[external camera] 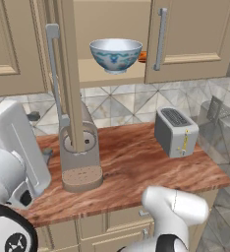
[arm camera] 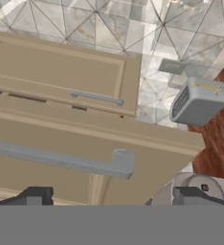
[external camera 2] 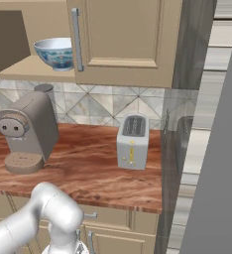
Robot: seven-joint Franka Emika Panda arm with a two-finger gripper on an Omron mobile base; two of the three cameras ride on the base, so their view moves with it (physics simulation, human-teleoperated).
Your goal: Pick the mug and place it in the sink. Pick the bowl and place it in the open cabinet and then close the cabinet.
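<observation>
The white and blue bowl [external camera: 115, 54] [external camera 2: 54, 52] sits upright on the bottom shelf of the open cabinet [external camera: 102, 76]. The cabinet's open door [external camera: 70, 74] juts out toward me, seen edge-on, with its long silver handle [external camera: 53, 64] on its left side. In the hand view my gripper [arm camera: 115, 197] is open, its fingertips wide apart with nothing between them, just short of a beige door panel and its silver bar handle [arm camera: 61, 160]. The mug and the sink are out of view.
A beige coffee machine [external camera: 80, 157] [external camera 2: 26, 134] stands under the open door on the wooden counter [external camera: 136, 162]. A silver toaster [external camera: 175, 132] [external camera 2: 133, 141] [arm camera: 197, 100] stands to its right. A small orange item [external camera: 142, 56] lies behind the bowl. The right-hand cabinet door [external camera: 190, 39] is shut.
</observation>
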